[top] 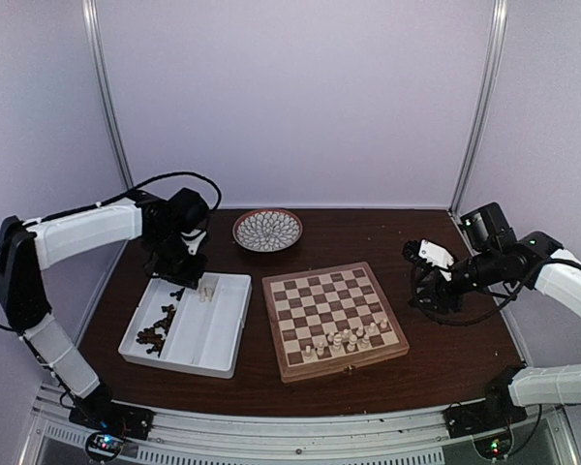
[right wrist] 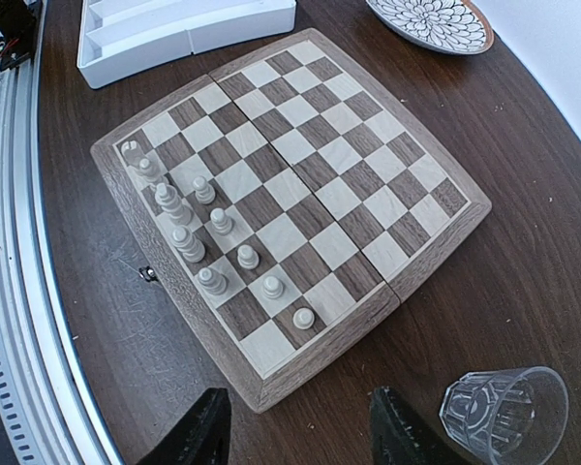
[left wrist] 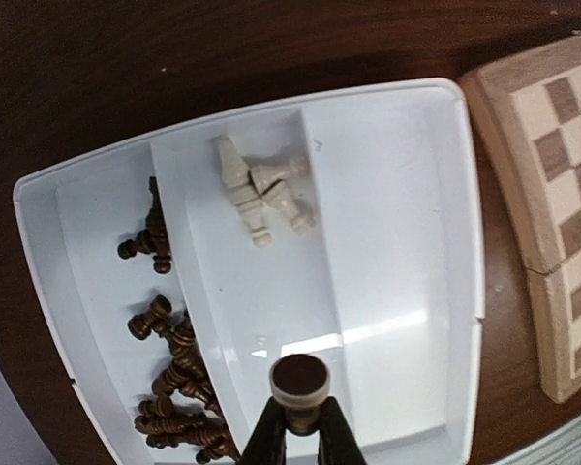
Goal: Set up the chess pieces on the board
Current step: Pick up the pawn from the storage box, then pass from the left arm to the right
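Cream-white wooden pieces part-fill one edge of the square checked wooden board; the white plastic tray beside it holds the rest and the dark brown ones, with the left gripper pinching a cream piece and the right gripper wide and empty.

this looks like a robot lab — a small test booth. a left arm and a right arm are bolted to a metal rail at the edge of a dark table, and pale walls with metal poles close it in.

Arms — left arm, right arm: white shell links, black joints; black cables looped along each. Ends: left gripper, right gripper, black tapered fingers. Mounts — black base blocks, small coloured lights.
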`<state>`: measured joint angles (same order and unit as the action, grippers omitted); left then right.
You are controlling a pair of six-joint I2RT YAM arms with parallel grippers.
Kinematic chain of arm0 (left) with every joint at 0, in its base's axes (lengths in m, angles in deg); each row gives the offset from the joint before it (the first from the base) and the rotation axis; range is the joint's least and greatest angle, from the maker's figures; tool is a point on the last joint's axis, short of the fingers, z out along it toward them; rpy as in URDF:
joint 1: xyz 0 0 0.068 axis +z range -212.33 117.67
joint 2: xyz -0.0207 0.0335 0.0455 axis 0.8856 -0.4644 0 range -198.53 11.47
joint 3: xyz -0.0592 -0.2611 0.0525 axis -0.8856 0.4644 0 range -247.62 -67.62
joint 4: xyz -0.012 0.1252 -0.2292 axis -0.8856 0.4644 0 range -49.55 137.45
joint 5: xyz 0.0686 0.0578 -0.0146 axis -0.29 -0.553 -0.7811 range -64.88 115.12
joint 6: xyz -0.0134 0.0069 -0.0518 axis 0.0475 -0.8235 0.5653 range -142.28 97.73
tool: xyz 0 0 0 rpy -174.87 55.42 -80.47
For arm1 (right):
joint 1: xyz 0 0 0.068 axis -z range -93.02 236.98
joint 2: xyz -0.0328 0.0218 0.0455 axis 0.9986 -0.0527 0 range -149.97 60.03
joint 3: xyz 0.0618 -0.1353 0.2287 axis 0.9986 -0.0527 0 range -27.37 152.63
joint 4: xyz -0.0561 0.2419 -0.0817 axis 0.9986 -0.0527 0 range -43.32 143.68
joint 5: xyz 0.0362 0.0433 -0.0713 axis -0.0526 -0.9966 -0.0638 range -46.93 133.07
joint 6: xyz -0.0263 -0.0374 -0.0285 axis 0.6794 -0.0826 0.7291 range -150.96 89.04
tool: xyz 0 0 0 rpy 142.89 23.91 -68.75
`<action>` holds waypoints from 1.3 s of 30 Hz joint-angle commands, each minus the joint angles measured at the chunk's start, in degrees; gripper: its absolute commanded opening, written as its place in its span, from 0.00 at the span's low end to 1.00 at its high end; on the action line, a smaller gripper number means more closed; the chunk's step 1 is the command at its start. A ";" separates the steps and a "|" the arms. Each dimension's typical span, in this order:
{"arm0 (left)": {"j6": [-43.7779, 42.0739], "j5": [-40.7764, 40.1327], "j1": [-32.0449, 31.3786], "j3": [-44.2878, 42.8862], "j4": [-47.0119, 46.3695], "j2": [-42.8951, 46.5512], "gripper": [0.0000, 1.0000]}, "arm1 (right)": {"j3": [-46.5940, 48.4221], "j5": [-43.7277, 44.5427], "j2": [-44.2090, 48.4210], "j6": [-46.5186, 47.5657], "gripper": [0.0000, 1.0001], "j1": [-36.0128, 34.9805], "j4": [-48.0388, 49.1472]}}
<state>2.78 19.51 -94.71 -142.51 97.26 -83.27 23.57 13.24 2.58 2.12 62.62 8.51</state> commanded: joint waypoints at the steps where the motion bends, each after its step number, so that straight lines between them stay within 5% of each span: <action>1: 2.33 17.27 -1.09 0.25 2.44 6.56 0.04 | -0.36 -1.42 0.15 0.57 0.52 0.43 0.22; 10: 14.69 40.58 -7.28 2.02 -14.60 12.03 0.05 | 7.44 -5.78 -3.99 1.81 0.52 -2.14 -3.56; 23: 38.21 46.99 -12.85 3.79 -28.04 7.55 0.05 | 9.32 -8.67 -4.44 0.21 0.52 -3.90 -3.31; 29: 28.19 50.03 -15.20 -0.06 -29.52 5.26 0.06 | 17.45 -6.35 -7.78 4.82 0.52 -8.40 -8.21; 33: 17.44 56.83 -18.32 -3.97 -19.61 1.35 0.07 | 24.41 -3.53 -11.17 11.90 0.52 -14.91 -12.17; 39: 15.72 60.91 -21.93 -4.65 -18.41 1.40 0.07 | 34.26 5.69 -19.09 18.68 0.52 -28.12 -16.56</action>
<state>22.87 75.03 -114.99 -145.24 76.89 -82.29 52.48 12.28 -12.11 14.62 40.09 -2.83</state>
